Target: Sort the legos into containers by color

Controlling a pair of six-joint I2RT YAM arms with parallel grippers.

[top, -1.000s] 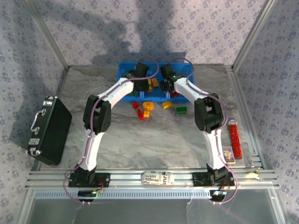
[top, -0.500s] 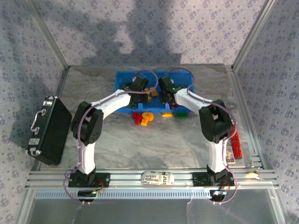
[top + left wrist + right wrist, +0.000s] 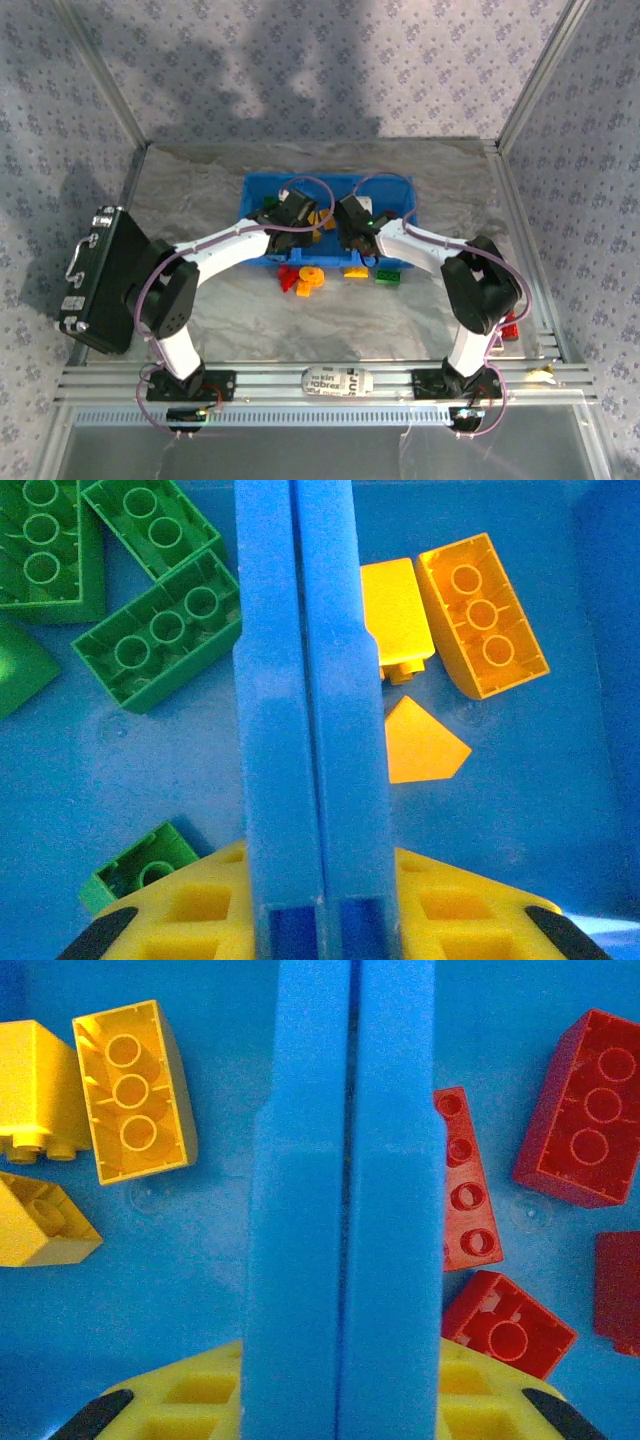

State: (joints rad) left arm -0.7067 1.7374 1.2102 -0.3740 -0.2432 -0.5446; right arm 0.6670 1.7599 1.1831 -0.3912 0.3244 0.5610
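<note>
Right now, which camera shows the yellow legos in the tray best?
Left wrist: all three yellow legos lie close, beside its shut fingers. Right wrist crops two at its left edge. Top external shows them as a tiny patch in the tray.

The bright blue rectangular plastic tray looks smooth, faintly glossy. The green plastic bricks, yellow-orange plastic bricks and red plastic bricks shine. The grey marbled tabletop looks matt; the ribbed silver metal rails gleam dully.

Robot lab cell: aluminium frame, patterned cloth backdrop, left arm, right arm bolted on rail
</note>
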